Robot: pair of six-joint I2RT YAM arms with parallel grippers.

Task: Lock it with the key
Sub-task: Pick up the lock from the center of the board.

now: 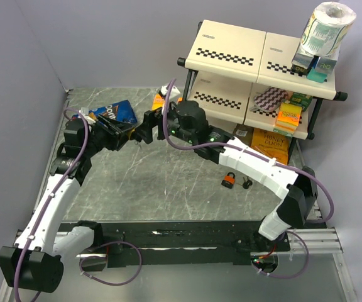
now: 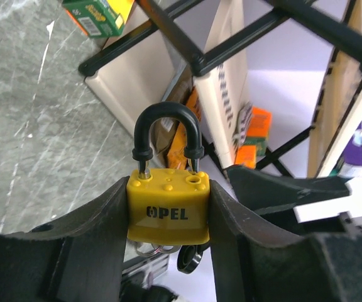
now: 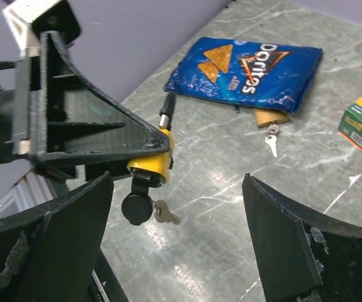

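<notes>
above table (image 1: pixel 168 189), left of middle: left gripper (image 2: pixel 168 192) clamped on yellow padlock (image 2: pixel 168 217), key (image 3: pixel 136 207) in its underside; right gripper (image 3: pixel 178 189) spread wide, just beside.

White links (image 1: pixel 256 165), black joints (image 1: pixel 294 204), purple cables (image 1: pixel 166 126), black claw fingers (image 3: pixel 61 245).

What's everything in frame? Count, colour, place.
yellow padlock: 1, yellow, black shackle, between the left gripper's fingers
key: 1, black head, in the yellow padlock's underside
orange padlock: 1, orange, on the table by the right arm
Doritos bag: 1, blue, table's far left
tan padlock: 1, partly under the Doritos bag, silver key attached
shelf rack: 1, cream, black frame, far right
toilet roll: 1, white, on top of the shelf rack
table: 1, grey marble
left gripper: shut on the yellow padlock
right gripper: open, facing the yellow padlock
</notes>
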